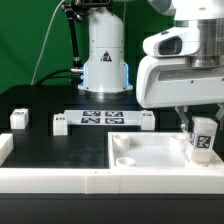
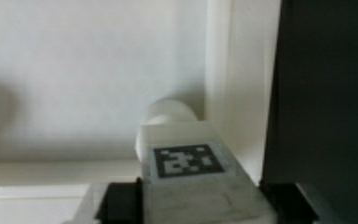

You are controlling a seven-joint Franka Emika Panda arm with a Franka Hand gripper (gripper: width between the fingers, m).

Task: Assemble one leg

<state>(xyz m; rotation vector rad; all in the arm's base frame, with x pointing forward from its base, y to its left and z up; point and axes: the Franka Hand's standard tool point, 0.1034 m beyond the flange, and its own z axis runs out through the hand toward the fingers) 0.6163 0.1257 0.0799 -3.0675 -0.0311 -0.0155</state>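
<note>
My gripper [image 1: 202, 132] is shut on a white leg [image 1: 203, 141] with a black-and-white tag on its side, holding it upright over the right part of the large white tray-like piece [image 1: 150, 165]. In the wrist view the leg [image 2: 190, 155] stands between my dark fingers [image 2: 123, 200], its far end at one of the tray's round white posts. Whether the leg's lower end touches the tray cannot be told. Three more legs lie on the black table: one at the exterior view's left [image 1: 18, 120], one beside the marker board's left end [image 1: 59, 123], one at its right end [image 1: 148, 120].
The marker board [image 1: 103, 119] lies at the middle of the table. The robot base [image 1: 104, 55] stands behind it. A white rail [image 1: 60, 180] runs along the front edge, with a white block [image 1: 4, 148] at the exterior view's left.
</note>
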